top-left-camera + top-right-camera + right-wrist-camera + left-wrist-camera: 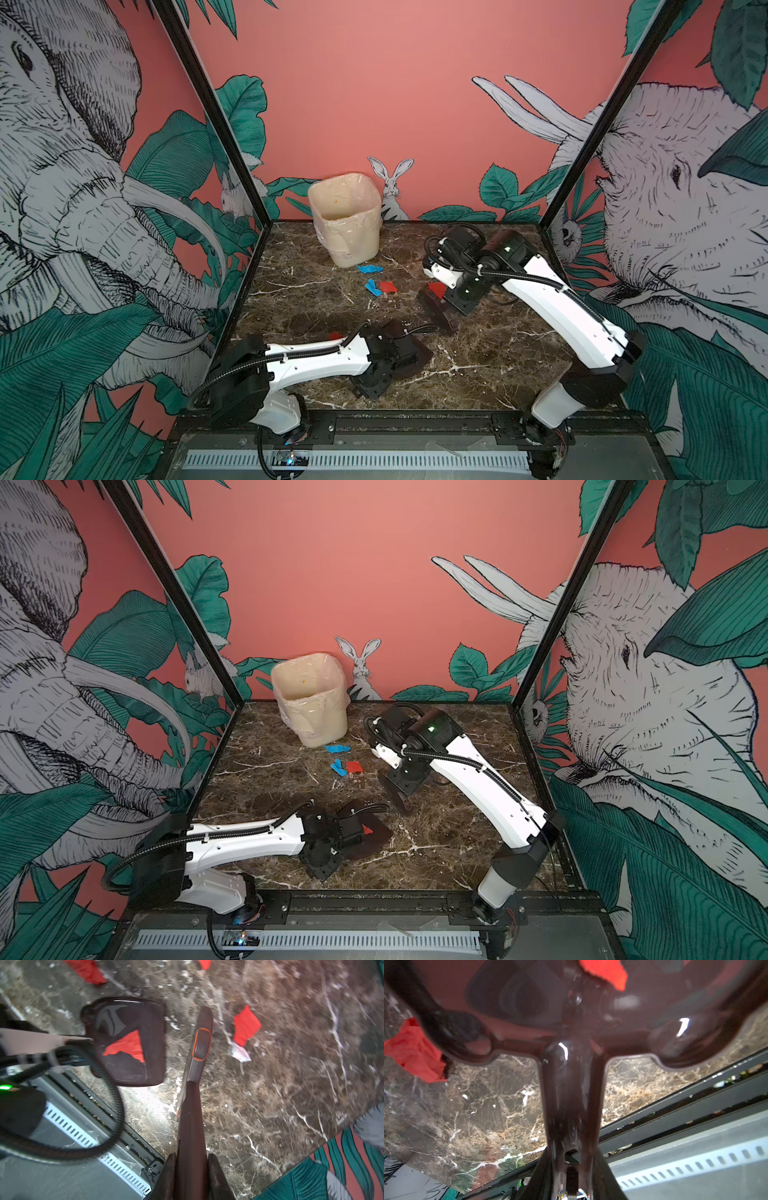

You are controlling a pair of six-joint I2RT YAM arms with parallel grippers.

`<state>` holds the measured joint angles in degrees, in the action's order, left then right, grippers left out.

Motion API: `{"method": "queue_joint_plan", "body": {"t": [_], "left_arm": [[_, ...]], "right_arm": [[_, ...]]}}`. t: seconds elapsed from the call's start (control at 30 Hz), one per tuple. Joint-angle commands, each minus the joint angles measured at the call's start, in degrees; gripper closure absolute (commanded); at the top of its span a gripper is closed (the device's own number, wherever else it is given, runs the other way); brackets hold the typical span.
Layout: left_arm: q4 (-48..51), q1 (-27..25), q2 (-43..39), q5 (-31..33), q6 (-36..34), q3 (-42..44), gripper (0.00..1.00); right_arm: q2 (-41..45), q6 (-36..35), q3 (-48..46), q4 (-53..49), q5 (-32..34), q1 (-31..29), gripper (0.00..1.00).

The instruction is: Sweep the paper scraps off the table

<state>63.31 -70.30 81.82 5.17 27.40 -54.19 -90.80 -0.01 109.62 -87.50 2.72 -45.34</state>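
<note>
The left gripper point(572, 1182) is pinching the handle of the glossy brown dustpan point(133, 1072), holding it low on the marbled table point(498, 357), probably as a catcher. One crumpled red piece point(128, 1047) is lying in it. The right gripper point(191, 1180) is clamping the brush point(200, 1045) at the dustpan's one o'clock, ready to push. Some of the other paper scraps point(386, 286), red and blue, are lying at eleven o'clock, near the bin point(349, 245).

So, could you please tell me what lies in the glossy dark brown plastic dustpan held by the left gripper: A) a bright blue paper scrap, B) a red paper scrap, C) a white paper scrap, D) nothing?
B: the right wrist view shows a torn red paper scrap lying on the glossy dark brown plastic dustpan.
</note>
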Motion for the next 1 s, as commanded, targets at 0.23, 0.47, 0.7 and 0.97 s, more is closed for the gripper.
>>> {"method": "queue_joint_plan", "body": {"t": [0.23,0.47,0.7,0.97], "left_arm": [[4.9,0.9,-4.8,5.0,1.9,-6.6,1.0],[8.1,4.8,-7.9,6.7,1.5,-11.7,1.0],[16.4,10.3,-9.5,8.0,-2.6,-20.1,1.0],[25.0,19.2,-10.7,9.0,-7.3,-27.4,1.0]], "right_arm": [[12.4,2.7,-14.1,8.1,-4.7,8.9,1.0],[15.9,2.9,-20.1,10.5,-8.0,12.2,1.0],[16.4,1.9,-21.1,11.3,-10.1,13.6,1.0],[16.1,1.5,-20.9,12.8,-13.3,14.4,1.0]]}}
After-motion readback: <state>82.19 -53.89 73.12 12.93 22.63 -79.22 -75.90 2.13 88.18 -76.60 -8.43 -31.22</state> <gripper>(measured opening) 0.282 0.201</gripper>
